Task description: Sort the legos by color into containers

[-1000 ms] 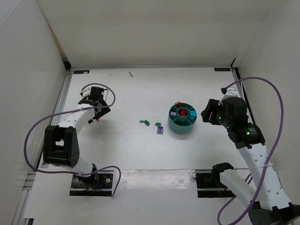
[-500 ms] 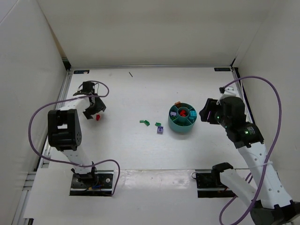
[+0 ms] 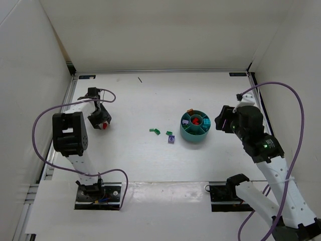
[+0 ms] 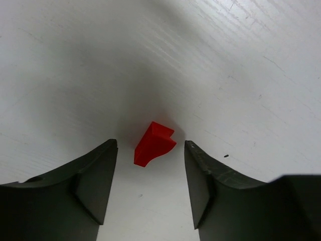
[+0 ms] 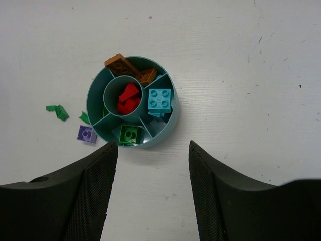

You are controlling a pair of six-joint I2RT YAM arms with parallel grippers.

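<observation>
Far to the left of the teal bowl (image 3: 183,132), well apart from it and towards that side of the table (image 3: 140,160), a single red brick (image 4: 154,143) lay on the bare surface. The left fingers (image 4: 95,186) stood on either side of it, pointing down at the table. They were partly open, and a strip of table showed between the brick and each finger, so neither touched it. The brick sat level with the fingertips and a little nearer one finger than the other, with part of it reaching past the tips.

Just to the right of the bowl, the right fingers (image 5: 98,193) hung above the table, moderately apart and holding nothing. In the right wrist view the bowl lay ahead of the tips, not between them.

Inside the bowl, the centre cup (image 5: 111,90) held red bricks (image 5: 129,98). Brown bricks (image 5: 123,64) filled one wedge, one of them jutting over the rim. A light-blue brick (image 5: 160,99) sat in the next wedge, and a green brick (image 5: 130,134) in another.

Close to the bowl's left side, a purple brick (image 3: 171,139) lay on the table just beside the wall. A few green pieces (image 3: 154,131) were scattered slightly further out on that side.
</observation>
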